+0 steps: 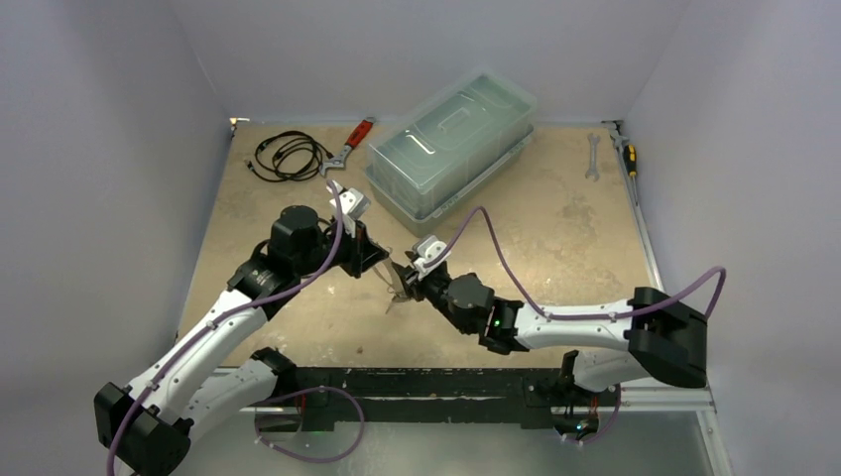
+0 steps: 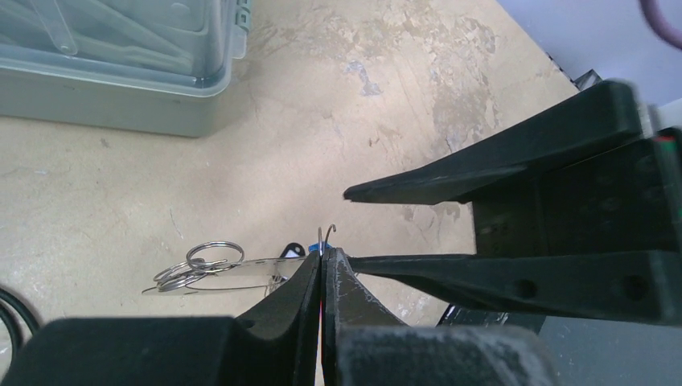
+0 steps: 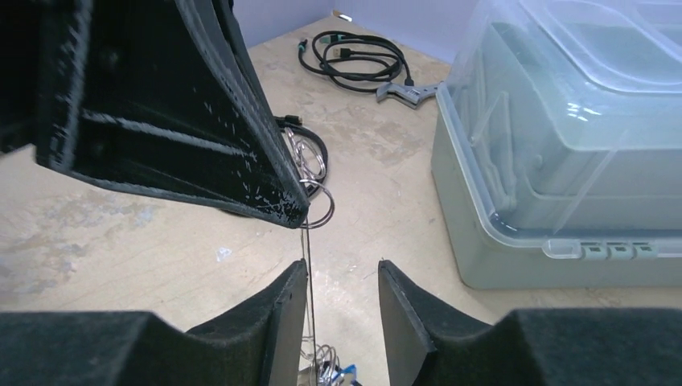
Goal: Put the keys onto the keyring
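Note:
My left gripper (image 2: 324,256) is shut on the thin wire keyring (image 2: 241,266), whose two hooked ends poke up just past the fingertips. Small steel split rings (image 2: 201,264) hang on the loop's far end. A black tag and a blue tag of the keys (image 2: 299,249) show just behind the left fingertips. My right gripper (image 3: 342,277) is open, tip to tip with the left one above the table's middle. The keyring wire (image 3: 308,281) runs between its fingers, close to the left finger (image 3: 281,314). More keys (image 3: 331,375) hang at the bottom edge of the right wrist view.
A clear lidded plastic box (image 1: 451,144) stands behind the grippers. At the back left lie a coiled black cable (image 1: 288,156) and a red-handled adjustable wrench (image 1: 347,149). A spanner (image 1: 593,156) and a screwdriver (image 1: 627,154) lie at the back right.

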You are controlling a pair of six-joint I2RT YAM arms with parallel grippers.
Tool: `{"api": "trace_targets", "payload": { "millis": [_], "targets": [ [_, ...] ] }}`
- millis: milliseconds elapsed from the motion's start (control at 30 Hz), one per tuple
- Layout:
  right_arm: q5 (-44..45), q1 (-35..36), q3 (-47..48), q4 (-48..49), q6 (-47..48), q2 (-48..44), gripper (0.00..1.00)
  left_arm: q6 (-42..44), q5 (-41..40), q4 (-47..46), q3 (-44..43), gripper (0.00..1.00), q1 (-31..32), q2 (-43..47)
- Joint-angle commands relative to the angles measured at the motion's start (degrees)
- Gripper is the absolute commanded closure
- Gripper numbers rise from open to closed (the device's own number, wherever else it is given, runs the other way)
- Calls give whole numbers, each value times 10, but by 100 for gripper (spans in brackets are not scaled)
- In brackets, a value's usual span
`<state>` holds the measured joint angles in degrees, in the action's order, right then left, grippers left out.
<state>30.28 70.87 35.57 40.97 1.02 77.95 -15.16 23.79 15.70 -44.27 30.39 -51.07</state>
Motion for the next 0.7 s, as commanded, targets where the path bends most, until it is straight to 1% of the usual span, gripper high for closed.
{"api": "trace_targets", "payload": {
  "millis": [0,100,200,267,367,433,500,533,567,600,667],
  "targets": [
    [-4,1,14,-37,-32,-54,58,25,-8,-12,-25,100,-2,-4],
    [11,1,8,-77,-60,-89,55,41,-14,-10,-24,100,-2,-11],
    [53,1,-3,-124,-108,-126,52,57,-12,-13,-20,100,-3,-21],
    [84,1,-5,-178,-155,-147,48,66,-5,-23,-13,100,-2,-26],
    [124,0,-2,-295,-264,-179,43,79,11,-33,-8,100,-2,-33],
    [111,-2,-2,-374,-327,-196,43,85,18,-33,-10,100,-3,-36],
    [99,-3,2,-454,-402,-210,41,90,21,-32,-12,100,-2,-38],
    [98,-3,4,-500,-461,-217,40,91,23,-32,-11,100,-2,-38],
    [103,-3,7,-544,-498,-226,41,90,26,-35,-8,100,-3,-39],
    [114,-3,9,-597,-577,-234,42,89,28,-37,-5,100,-2,-39],
    [139,-3,14,-708,-701,-244,44,86,32,-41,1,100,-3,-37]
  ]
}}
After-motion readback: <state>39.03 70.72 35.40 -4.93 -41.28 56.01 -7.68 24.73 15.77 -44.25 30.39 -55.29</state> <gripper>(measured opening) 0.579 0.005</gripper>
